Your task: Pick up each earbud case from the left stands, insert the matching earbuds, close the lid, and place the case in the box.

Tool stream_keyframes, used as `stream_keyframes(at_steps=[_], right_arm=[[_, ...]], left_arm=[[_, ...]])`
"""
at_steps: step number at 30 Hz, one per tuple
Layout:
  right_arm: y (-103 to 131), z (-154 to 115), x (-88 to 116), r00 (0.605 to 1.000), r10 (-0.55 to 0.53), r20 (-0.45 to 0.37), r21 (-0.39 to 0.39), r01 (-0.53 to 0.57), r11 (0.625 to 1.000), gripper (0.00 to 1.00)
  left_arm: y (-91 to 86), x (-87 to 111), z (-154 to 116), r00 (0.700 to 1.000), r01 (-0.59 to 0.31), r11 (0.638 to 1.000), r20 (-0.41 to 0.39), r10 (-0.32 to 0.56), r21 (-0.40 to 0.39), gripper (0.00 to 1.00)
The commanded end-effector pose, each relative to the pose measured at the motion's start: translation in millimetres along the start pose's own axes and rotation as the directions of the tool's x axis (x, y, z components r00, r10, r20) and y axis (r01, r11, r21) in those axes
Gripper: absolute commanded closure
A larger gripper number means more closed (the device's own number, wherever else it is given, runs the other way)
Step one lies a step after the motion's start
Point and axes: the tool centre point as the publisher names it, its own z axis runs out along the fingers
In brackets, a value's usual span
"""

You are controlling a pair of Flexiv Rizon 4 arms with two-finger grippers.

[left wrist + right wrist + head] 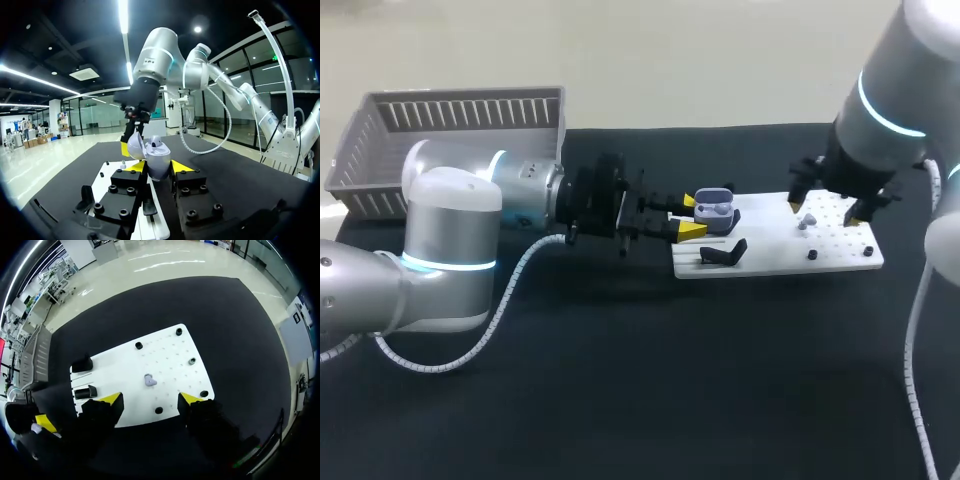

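My left gripper is shut on a lavender earbud case with its lid open, held just over the left end of the white board. In the left wrist view the case sits upright between the yellow tips of the left gripper, and a lavender earbud shows inside it. A small lavender earbud lies loose on the board. My right gripper hangs over it. Seen from the right wrist, the earbud lies just ahead of the right gripper, whose fingers stand apart with nothing between them.
Two black stands sit at the board's left end, one seen from above. Small black pegs dot the board. A grey slatted basket stands at the table's far left.
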Motion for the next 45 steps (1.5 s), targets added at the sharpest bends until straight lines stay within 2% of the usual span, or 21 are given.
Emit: stream_keyframes(at_steps=[1, 3, 5, 6, 21, 37, 45], right_arm=[[1.5, 8.9, -7.5, 1.0, -0.001, -0.013, -0.011, 0.001, 1.0, 0.36], [2.6, 11.3, -7.8, 1.0, -0.002, -0.016, -0.014, 0.002, 1.0, 0.36], [3.8, 15.4, -8.8, 1.0, -0.005, -0.022, -0.018, 0.004, 1.0, 0.5], [4.0, 16.4, -9.0, 1.0, -0.005, -0.025, -0.019, 0.004, 1.0, 0.51], [0.6, 33.0, -6.8, 0.998, 0.009, -0.063, -0.019, -0.01, 1.0, 0.58], [0.6, 43.1, -8.7, 0.996, 0.008, -0.084, -0.009, -0.008, 1.0, 0.71], [-0.6, 45.8, -8.9, 0.996, 0.008, -0.094, -0.007, -0.009, 1.0, 0.73]], left_arm=[[-1.4, 0.6, 0.3, 1.0, -0.003, 1.0, 0.002, 0.003, -0.005, 1.0], [-1.4, 0.6, 0.3, 1.0, -0.003, 1.0, 0.002, 0.003, -0.005, 1.0], [-1.4, 0.6, 0.3, 1.0, -0.003, 1.0, 0.002, 0.003, -0.005, 1.0], [-1.4, 0.6, 0.3, 1.0, -0.003, 1.0, 0.002, 0.003, -0.005, 1.0], [-1.4, 0.6, 0.3, 1.0, -0.003, 1.0, 0.002, 0.003, -0.005, 1.0], [-1.4, 0.6, 0.3, 1.0, -0.003, 1.0, 0.002, 0.003, -0.005, 1.0], [-1.4, 0.6, 0.3, 1.0, -0.003, 1.0, 0.002, 0.003, -0.005, 1.0]])
